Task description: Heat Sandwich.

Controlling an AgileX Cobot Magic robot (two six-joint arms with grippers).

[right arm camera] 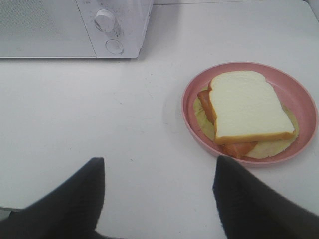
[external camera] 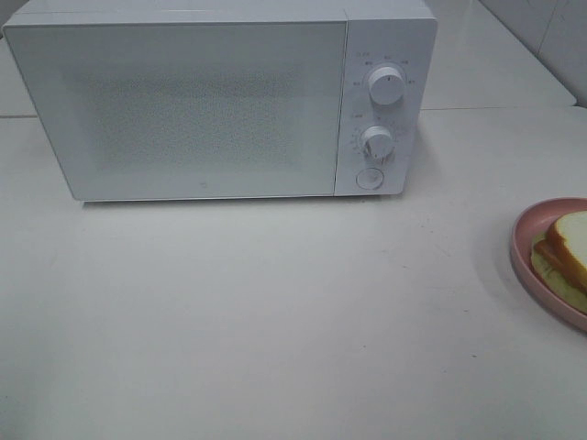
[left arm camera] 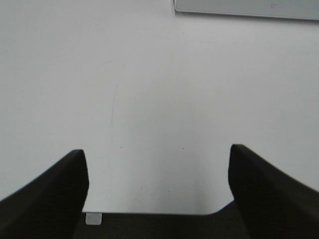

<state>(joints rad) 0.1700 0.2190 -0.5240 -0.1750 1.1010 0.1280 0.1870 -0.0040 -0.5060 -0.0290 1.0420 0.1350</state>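
The sandwich (right arm camera: 249, 109), white bread over an orange and pale yellow filling, lies on a round pink plate (right arm camera: 299, 94). In the high view it (external camera: 570, 246) sits at the right edge on the plate (external camera: 525, 240). The white microwave (external camera: 211, 101) stands at the back with its door shut; its corner with the knobs shows in the right wrist view (right arm camera: 112, 30). My right gripper (right arm camera: 158, 172) is open and empty, short of the plate and to one side. My left gripper (left arm camera: 158, 157) is open and empty over bare table. Neither gripper shows in the high view.
The microwave has two knobs (external camera: 386, 84) and a round button (external camera: 370, 179) on its right panel. A white table (external camera: 275, 312) carries everything. A strip of the microwave's base (left arm camera: 249, 9) shows far off in the left wrist view.
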